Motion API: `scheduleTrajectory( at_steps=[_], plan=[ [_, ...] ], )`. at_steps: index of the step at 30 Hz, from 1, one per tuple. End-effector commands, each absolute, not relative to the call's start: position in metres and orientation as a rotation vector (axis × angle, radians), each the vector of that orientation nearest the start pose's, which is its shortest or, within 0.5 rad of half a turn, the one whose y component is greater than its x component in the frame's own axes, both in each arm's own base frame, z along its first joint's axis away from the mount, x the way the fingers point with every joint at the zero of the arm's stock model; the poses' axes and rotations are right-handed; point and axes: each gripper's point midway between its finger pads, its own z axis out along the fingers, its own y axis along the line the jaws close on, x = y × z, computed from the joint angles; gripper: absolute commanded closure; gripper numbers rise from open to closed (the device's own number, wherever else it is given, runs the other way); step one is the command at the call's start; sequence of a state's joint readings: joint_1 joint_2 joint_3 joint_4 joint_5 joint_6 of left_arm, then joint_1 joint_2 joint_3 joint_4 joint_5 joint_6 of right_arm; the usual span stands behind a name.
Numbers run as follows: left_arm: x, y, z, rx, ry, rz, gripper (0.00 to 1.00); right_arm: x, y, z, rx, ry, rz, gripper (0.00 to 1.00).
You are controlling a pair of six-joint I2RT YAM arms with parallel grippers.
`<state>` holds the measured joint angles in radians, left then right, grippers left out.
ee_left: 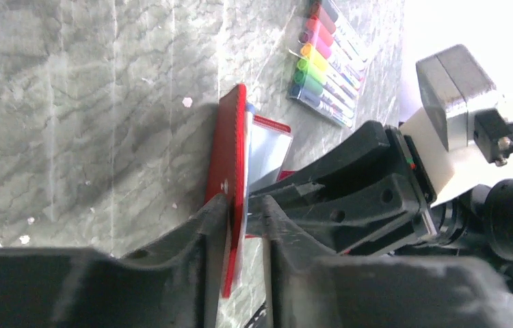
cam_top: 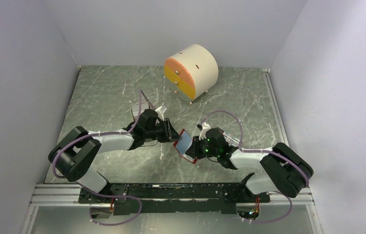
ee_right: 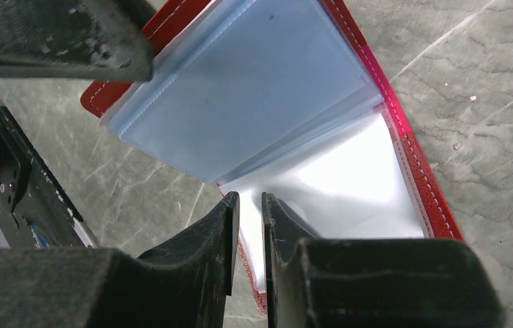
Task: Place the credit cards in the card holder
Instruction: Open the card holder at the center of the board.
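The red card holder [cam_top: 184,142] stands open on the table between both grippers. My left gripper [cam_top: 171,132] is closing on its upright red cover [ee_left: 230,157]; its jaws [ee_left: 247,208] are either side of that flap. My right gripper [cam_top: 194,148] is over the other flap. In the right wrist view the pale blue pockets [ee_right: 240,89] fan open, and a bright white sheet [ee_right: 336,191] lies on the red cover [ee_right: 431,198]. The right gripper [ee_right: 247,205] is open by a narrow gap above that flap. I cannot tell whether the bright sheet is a card or a pocket. No loose credit card shows.
A bundle of coloured markers [ee_left: 325,61] lies on the marble table beyond the card holder. A round beige drawer chest [cam_top: 191,73] with orange and yellow fronts stands at the back. White walls close in three sides.
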<state>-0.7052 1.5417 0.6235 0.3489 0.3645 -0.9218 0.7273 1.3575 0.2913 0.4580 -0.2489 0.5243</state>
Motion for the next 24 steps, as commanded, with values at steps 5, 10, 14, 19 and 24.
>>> scheduleTrajectory(
  at_steps=[5, 10, 14, 19, 24],
  plan=[
    [0.233, -0.312, 0.068, -0.002, 2.44, -1.158, 0.91, 0.183, 0.247, 0.021, -0.406, 2.335, 0.923, 0.76],
    [0.219, -0.295, 0.062, -0.046, 2.461, -1.084, 0.91, 0.188, 0.256, 0.038, -0.41, 2.304, 0.964, 0.72],
    [0.203, -0.281, 0.057, -0.098, 2.466, -0.975, 0.91, 0.193, 0.267, 0.053, -0.417, 2.277, 1.008, 0.71],
    [0.182, -0.26, 0.054, -0.204, 2.431, -0.905, 0.91, 0.208, 0.287, 0.081, -0.366, 2.228, 1.088, 0.69],
    [0.173, -0.234, 0.049, -0.323, 2.385, -0.845, 0.91, 0.235, 0.308, 0.104, -0.368, 2.18, 1.084, 0.67]
  ],
)
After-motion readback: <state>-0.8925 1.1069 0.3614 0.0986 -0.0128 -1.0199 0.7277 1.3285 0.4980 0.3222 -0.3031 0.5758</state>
